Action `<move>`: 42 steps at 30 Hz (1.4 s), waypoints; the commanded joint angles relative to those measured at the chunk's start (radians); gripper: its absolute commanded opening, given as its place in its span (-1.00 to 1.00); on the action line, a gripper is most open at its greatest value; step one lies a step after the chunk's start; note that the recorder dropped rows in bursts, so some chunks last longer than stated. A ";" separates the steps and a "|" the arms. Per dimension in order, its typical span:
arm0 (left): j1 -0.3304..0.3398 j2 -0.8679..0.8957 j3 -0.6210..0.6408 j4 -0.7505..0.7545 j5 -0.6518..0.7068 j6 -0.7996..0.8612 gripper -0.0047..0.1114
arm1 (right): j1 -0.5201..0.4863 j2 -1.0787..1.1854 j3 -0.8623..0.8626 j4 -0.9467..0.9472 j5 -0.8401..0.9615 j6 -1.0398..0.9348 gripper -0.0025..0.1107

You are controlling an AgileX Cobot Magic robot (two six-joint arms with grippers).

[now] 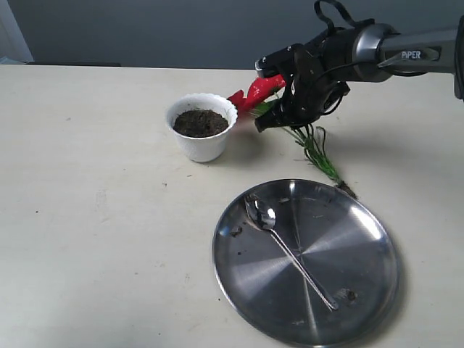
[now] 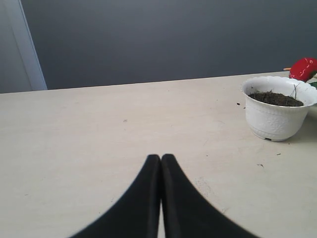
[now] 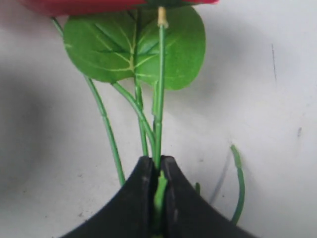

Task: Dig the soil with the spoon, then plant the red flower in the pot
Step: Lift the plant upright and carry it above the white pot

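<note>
One red flower stem clamped in right end effector, beside the pot.

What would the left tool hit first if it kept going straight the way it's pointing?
Probably nothing soon. The left tool is shut and aims across bare table toward the grey wall. The pot sits off to one side of that line, though depth is unclear.

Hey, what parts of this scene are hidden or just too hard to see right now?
- Red flower: exterior view, right gripper covers part of the blooms; right wrist view, frame edge cuts the blooms off.
- Soil depth: hidden inside the pot.
- Left gripper: outside the exterior view.
</note>
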 commanded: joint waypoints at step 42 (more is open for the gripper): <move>-0.003 -0.005 -0.002 0.000 0.000 -0.004 -0.91 | 0.066 -0.613 0.609 0.116 -1.329 0.117 -0.96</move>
